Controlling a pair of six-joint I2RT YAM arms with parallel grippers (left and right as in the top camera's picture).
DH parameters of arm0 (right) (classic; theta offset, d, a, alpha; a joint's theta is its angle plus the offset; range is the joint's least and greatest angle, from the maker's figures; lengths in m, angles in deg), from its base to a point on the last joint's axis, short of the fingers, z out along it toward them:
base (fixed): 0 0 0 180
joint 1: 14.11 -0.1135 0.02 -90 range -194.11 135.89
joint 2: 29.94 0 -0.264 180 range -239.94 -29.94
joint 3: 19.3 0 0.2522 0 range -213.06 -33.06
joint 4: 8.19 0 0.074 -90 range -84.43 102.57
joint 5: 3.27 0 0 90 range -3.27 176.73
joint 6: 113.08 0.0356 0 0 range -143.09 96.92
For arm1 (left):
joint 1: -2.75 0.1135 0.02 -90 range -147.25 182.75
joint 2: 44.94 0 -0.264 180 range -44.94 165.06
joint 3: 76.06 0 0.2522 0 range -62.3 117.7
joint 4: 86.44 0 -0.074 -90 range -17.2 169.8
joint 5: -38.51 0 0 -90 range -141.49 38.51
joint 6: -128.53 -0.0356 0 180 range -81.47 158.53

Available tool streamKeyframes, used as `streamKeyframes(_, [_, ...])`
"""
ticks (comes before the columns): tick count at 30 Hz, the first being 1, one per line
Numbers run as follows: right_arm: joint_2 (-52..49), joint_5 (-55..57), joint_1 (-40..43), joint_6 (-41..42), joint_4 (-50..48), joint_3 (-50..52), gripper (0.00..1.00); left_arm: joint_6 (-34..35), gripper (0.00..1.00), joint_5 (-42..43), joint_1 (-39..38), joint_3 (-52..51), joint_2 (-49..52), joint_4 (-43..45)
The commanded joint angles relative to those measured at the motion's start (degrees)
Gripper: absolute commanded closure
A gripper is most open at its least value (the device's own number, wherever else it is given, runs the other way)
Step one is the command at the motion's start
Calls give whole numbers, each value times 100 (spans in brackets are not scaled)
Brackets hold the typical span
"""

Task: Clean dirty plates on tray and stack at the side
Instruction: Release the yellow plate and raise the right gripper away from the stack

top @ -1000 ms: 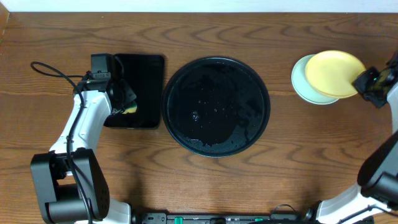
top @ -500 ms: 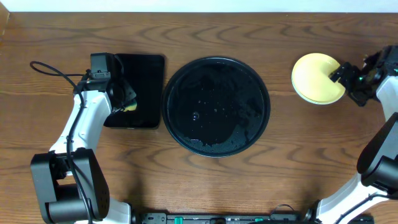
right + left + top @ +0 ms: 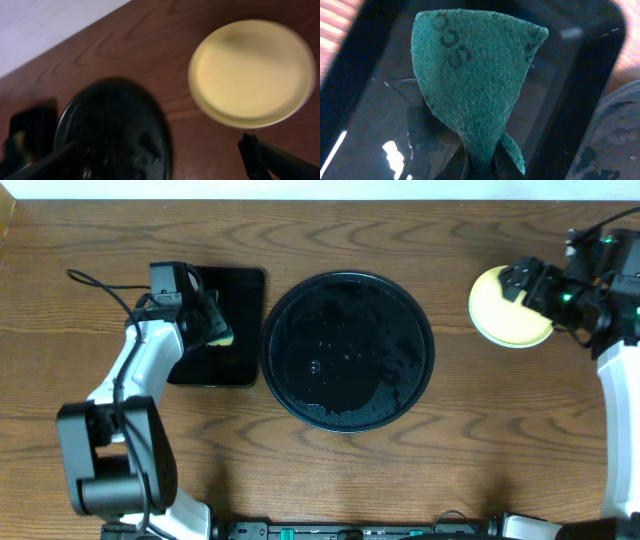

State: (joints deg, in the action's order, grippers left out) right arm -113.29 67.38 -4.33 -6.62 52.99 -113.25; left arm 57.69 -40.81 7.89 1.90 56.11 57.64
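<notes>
Wooden table (image 3: 300, 465): plates (image 3: 498, 318) near right tool (image 3: 519, 281)

— What was lost at the right wrist?
— All was blurred: the yellow plate (image 3: 252, 72) and the tray (image 3: 115, 115) were left without sharp edges, the right gripper (image 3: 161, 140) cut by the lower edge.
— Overhead?
— The plate's right rim was covered by that gripper; what lay under it was hidden.
— The left wrist?
— The left gripper (image 3: 482, 169) was cropped and masked by the scouring pad (image 3: 470, 80).

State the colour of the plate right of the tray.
The plate is pale yellow; right wrist view.
</notes>
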Motion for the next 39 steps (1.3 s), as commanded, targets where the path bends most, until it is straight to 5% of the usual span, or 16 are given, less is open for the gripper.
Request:
streamKeyframes(1, [61,33,-376,-70,173,-7,4,-160,87,155,24,-24,367,72])
streamKeyframes(6, [57,149,-949,-70,286,0,4,-205,34,345,26,-22,509,98])
streamKeyframes(11, [59,289,-1421,-63,271,0,4,-267,25,271,26,33,68,2])
streamKeyframes(20, [59,289,-1766,-20,275,0,5,-269,32,127,26,33,-1209,9])
streamKeyframes(24, [59,286,-1843,-22,282,0,27,-264,52,-468,24,4,-1029,4])
streamKeyframes(29, [59,286,-1908,-22,352,0,76,-264,68,-522,26,4,-400,68])
streamKeyframes(31, [59,286,-1928,-22,402,0,88,-264,72,-522,26,2,-92,151])
streamKeyframes(39, [59,289,-1926,-22,527,0,92,-264,78,-538,26,4,844,428])
